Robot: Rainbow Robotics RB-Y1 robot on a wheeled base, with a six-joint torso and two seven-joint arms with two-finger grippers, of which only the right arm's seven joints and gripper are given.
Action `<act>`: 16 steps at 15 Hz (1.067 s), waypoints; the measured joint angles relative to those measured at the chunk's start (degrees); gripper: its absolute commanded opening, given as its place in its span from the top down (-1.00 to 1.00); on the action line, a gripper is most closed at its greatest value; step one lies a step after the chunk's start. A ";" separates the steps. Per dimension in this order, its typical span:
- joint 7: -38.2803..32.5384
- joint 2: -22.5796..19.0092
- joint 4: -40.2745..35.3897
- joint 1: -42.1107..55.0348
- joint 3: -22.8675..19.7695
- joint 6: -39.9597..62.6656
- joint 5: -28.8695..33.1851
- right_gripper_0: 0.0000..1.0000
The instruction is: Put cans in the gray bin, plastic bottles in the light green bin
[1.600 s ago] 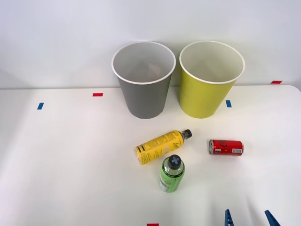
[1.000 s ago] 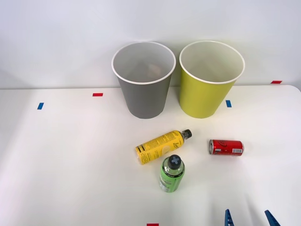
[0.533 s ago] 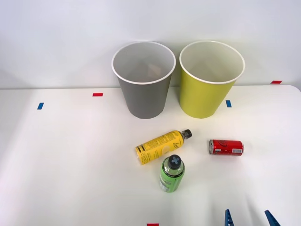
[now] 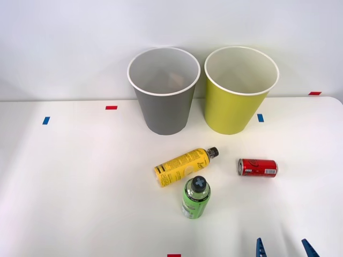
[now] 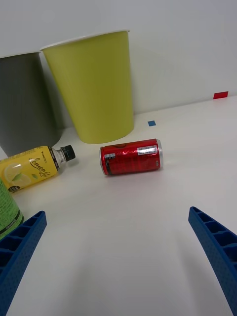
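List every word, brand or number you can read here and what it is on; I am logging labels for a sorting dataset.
"Lemon", in script: on the lying yellow plastic bottle with a black cap; its smaller print is too small to read.
Red soda can with silver ends, on its side: white lettering and a label panel, too blurred to read.
Upright bright green plastic bottle: label print unreadable.
Gray bin and yellow-green bin: no text.
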 measured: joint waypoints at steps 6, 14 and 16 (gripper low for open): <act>0.00 0.00 0.00 0.00 0.00 0.00 0.00 -1.00; 0.00 0.13 0.28 -0.24 -0.02 0.17 0.00 -1.00; 0.04 1.24 3.19 -2.74 -0.82 0.91 0.31 -1.00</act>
